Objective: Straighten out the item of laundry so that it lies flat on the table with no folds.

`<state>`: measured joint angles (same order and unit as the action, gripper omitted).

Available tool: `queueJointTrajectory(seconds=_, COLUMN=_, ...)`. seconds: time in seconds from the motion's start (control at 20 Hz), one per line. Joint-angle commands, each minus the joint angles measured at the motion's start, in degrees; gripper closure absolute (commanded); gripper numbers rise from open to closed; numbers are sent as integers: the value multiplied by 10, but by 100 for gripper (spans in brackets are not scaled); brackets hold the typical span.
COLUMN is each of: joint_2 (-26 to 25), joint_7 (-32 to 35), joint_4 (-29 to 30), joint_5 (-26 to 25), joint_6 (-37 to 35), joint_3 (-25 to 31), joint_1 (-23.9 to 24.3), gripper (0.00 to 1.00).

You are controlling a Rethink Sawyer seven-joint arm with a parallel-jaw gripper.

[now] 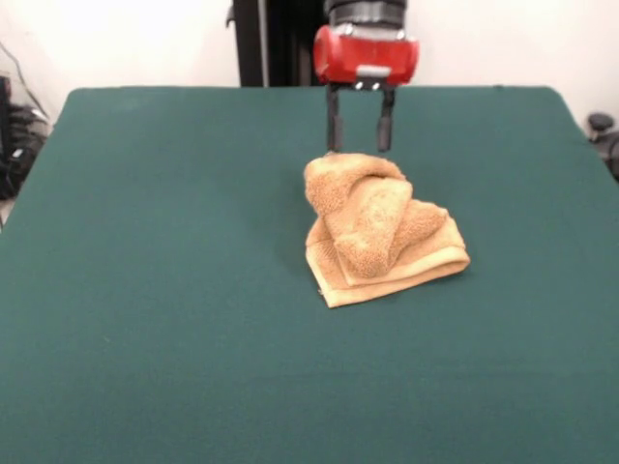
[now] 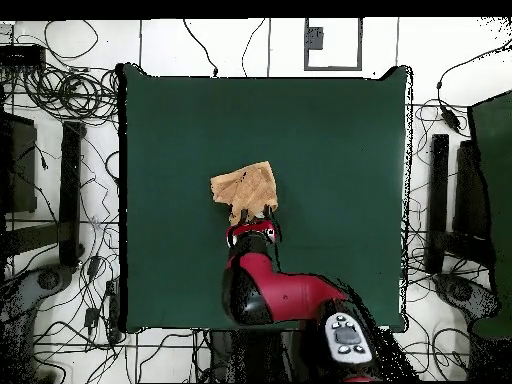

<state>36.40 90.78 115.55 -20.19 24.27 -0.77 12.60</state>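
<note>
Small tan-orange terry-cloth towel (image 1: pixel 382 228) lies bunched near mid-table on the wide dark green felt-covered table (image 1: pixel 145 290), a thick roll folded over a flatter lower layer whose hem shows at the near edge. Black two-fingered gripper under the red wrist (image 1: pixel 360 126) hangs just behind the heap's far top, fingers spread apart, nothing between them, tips at or just above the cloth.

Step in hand, as judged: take hold of the upper fold. Best to pinch one layer only, near a corner or hem of the roll, then draw it outward and low so the layer beneath is not dragged along.

Front view gives the finger gap and fold heights. Overhead view shows the towel (image 2: pixel 246 190) as a flat ragged patch, the gripper in view at its edge, and cables on the floor (image 2: pixel 60 300) around the table.
</note>
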Motion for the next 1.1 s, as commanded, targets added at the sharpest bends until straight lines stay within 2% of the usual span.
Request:
queueJointTrajectory(seconds=0.05, joint_2=-78, joint_7=64, joint_4=-86, joint_5=-51, joint_6=-69, joint_3=117, joint_1=28, gripper=0)
queueJointTrajectory(seconds=0.25, joint_2=-90, joint_7=72, joint_4=-95, joint_5=-44, joint_6=-56, joint_3=105, joint_1=13, gripper=0)
queueJointTrajectory(seconds=0.5, joint_2=-116, joint_7=83, joint_4=-116, joint_5=-51, joint_6=-38, joint_3=115, joint_1=19, gripper=0)
queueJointTrajectory(seconds=0.7, joint_2=-109, joint_7=107, joint_4=-100, joint_5=-14, joint_6=-8, joint_3=89, joint_1=0, gripper=0)
queueJointTrajectory(seconds=1.0, joint_2=-106, joint_7=124, joint_4=-89, joint_5=-18, joint_6=-64, joint_3=135, joint_1=46, gripper=0)
queueJointTrajectory(seconds=1.05, joint_2=-106, joint_7=121, joint_4=-87, joint_5=-17, joint_6=-73, joint_3=142, joint_1=51, gripper=100)
queueJointTrajectory(seconds=1.1, joint_2=-105, joint_7=120, joint_4=-87, joint_5=-14, joint_6=-77, joint_3=142, joint_1=51, gripper=100)
